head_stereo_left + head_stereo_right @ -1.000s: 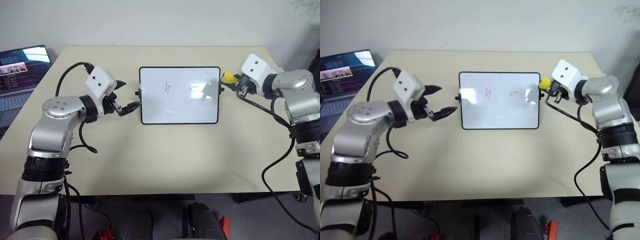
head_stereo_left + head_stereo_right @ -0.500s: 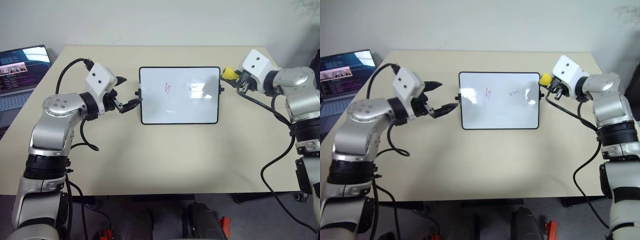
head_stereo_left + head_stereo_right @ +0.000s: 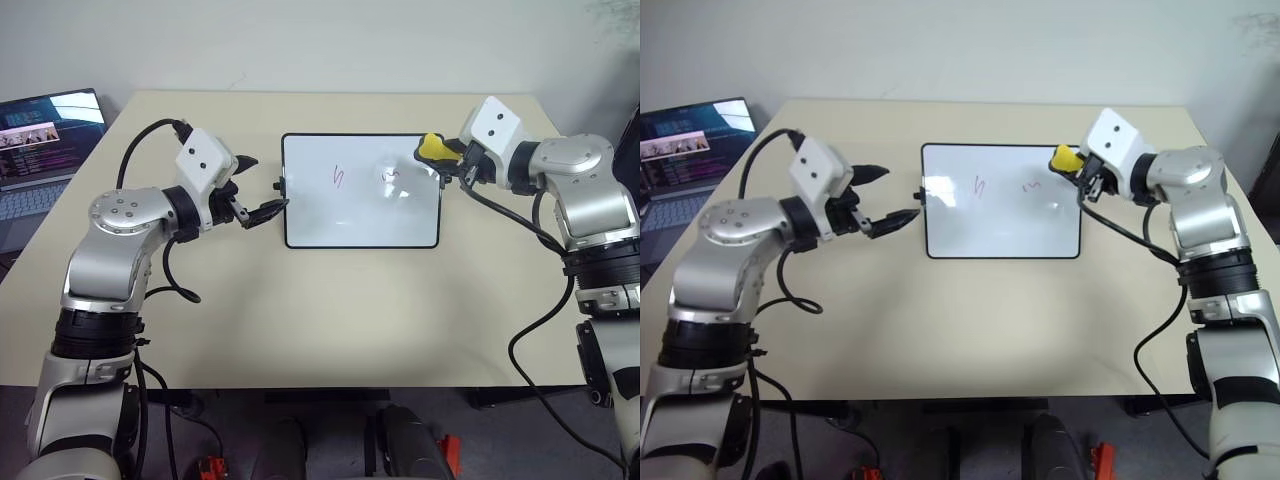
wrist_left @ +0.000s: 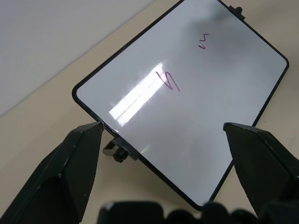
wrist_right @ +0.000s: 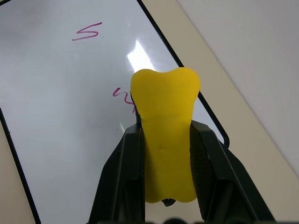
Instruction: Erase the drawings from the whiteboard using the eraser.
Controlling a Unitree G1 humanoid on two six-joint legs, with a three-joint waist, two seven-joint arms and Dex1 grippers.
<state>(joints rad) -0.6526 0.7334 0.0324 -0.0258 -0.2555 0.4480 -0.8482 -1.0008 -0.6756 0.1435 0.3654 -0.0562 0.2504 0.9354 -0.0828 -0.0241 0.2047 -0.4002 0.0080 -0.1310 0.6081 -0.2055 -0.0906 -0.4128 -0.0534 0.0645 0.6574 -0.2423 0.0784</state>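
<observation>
Your right end effector (image 3: 440,160) is clamped on the yellow eraser (image 3: 431,147), which sits over the whiteboard's (image 3: 361,215) right edge, near the right-hand red drawing (image 3: 392,176). Your left end effector (image 3: 262,186) stands wide open beside the board's left knob on the worktop (image 3: 300,300).

Left claw (image 4: 159,154) spread wide, whiteboard (image 4: 140,70) edge knob between its fingers, two red drawings (image 4: 171,81) on the board

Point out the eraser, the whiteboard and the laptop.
eraser (image 5: 165,140): right wrist view, middle of the yellow block between the fingers.
whiteboard (image 3: 360,215): left eye view, bare white surface below the drawings.
laptop (image 3: 45,125): left eye view, its lit screen.
</observation>
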